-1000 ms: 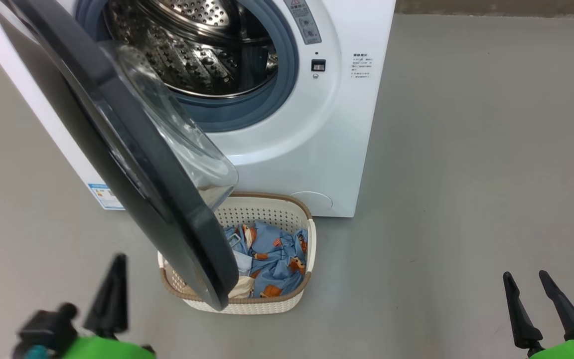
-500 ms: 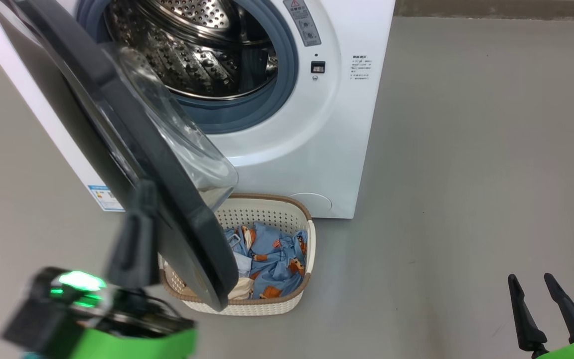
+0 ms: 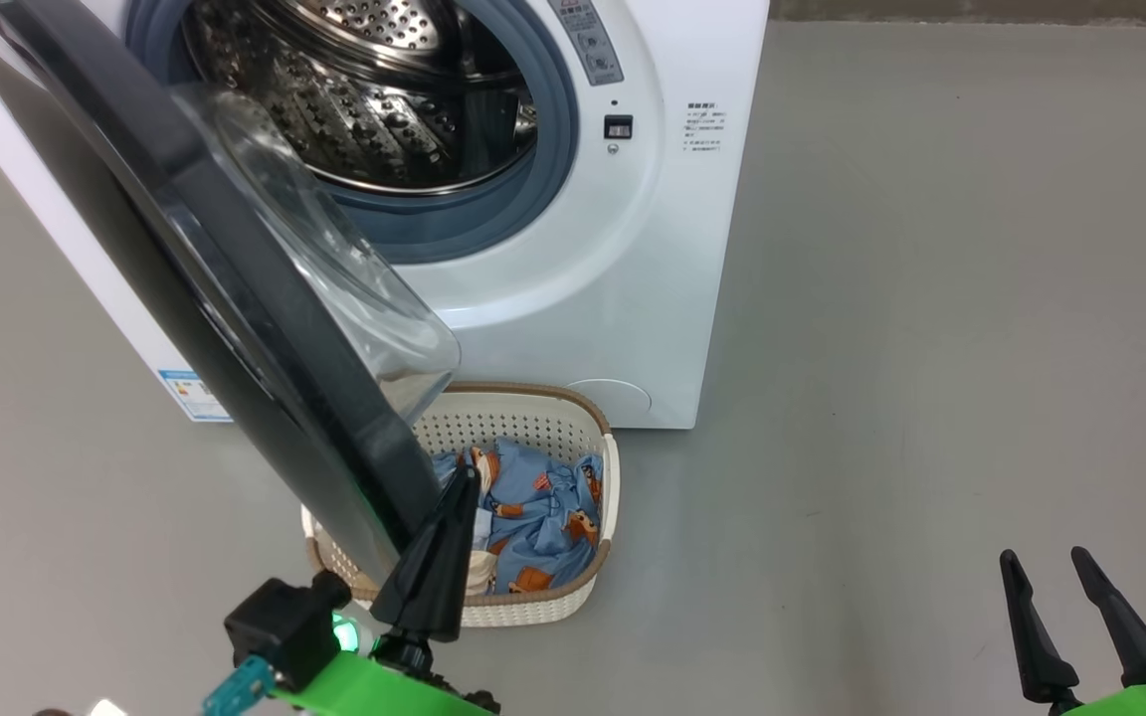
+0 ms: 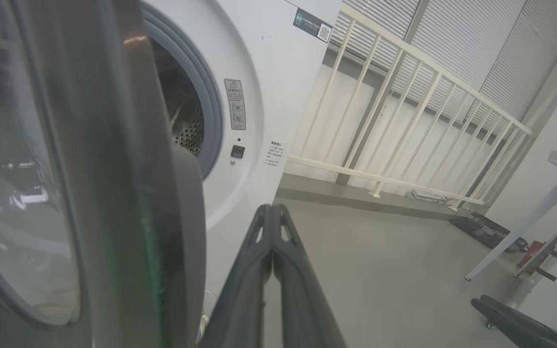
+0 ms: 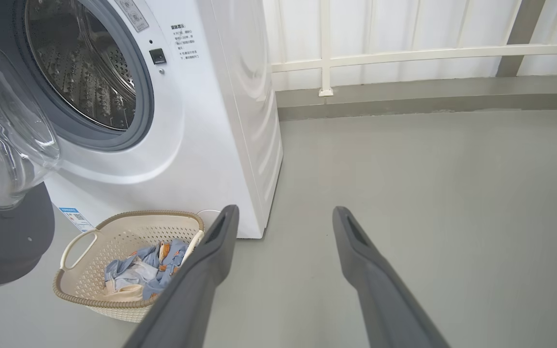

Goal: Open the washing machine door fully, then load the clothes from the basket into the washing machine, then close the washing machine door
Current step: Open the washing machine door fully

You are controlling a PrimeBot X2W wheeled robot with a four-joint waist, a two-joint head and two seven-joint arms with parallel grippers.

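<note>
Grey concrete floor (image 3: 931,298), white railing (image 4: 404,121) at the back, and the washer (image 3: 583,328) stands with its door (image 3: 235,298) swung out on the left hinge, partway open, steel drum (image 3: 374,99) in plain sight from the head camera. The door's glass bowl bulges toward the opening, and its black ring hangs across the left half of the basket (image 3: 533,413) in that view. The basket sits on the floor right at the washer's foot, and the clothes (image 3: 543,507) are in it: blue bear print bunched up, a cream piece tucked at the near left.

Now the left claw (image 3: 466,477): up by the door's lower edge, fingers pressed tight together, nothing between them. From its wrist camera the door's rim runs just left of the fingers; whether they touch it, I can't tell. Over to the right claw (image 3: 1043,557): low at the right, well apart from the washer, fingers spread wide, holding nothing.
</note>
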